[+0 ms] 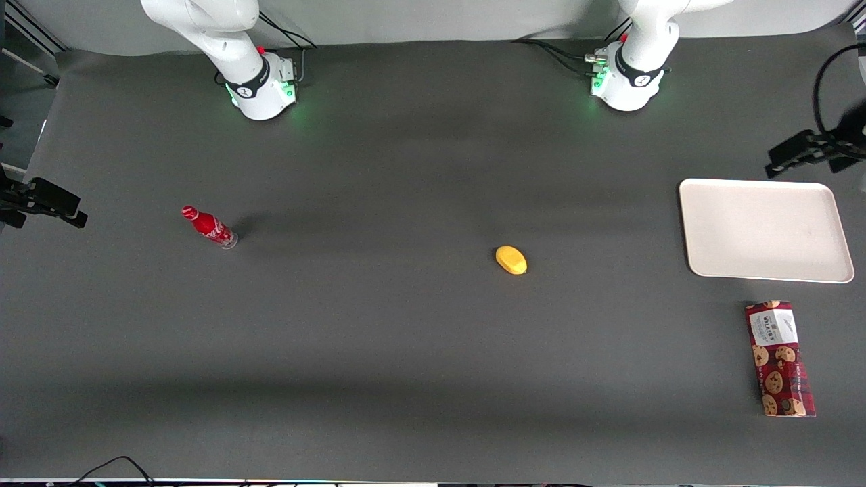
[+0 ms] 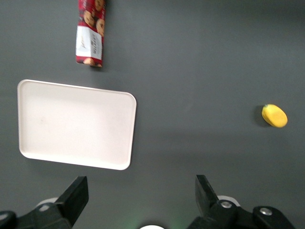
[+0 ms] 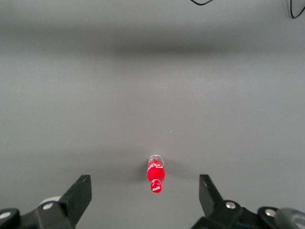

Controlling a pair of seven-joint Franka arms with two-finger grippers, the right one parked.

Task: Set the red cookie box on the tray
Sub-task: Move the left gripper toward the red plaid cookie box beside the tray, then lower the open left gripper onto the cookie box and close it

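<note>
— Toward the working arm's end of the table, what lies there?

— A long, narrow dark-red tartan cookie box, printed with chocolate-chip cookies, flat on the dark grey mat. Its white label patch is at the end that faces the tray. It sits nearer to the front camera than the large flat off-white rectangular tray with rounded corners and a low rim. The two are close but apart, a strip of mat showing between them.

— And the tray itself?

— Nothing rests on it; the box is fully outside its rim.

— Where is the left arm's black two-finger gripper?

— High above the table, well apart from the box and holding nothing. Its fingers are spread wide, with mat visible between them. In the front view it shows at the frame's edge, farther from the camera than the tray.

— Anything else?

— A small yellow lemon-shaped object near the table's middle, and a small red bottle standing toward the parked arm's end.
</note>
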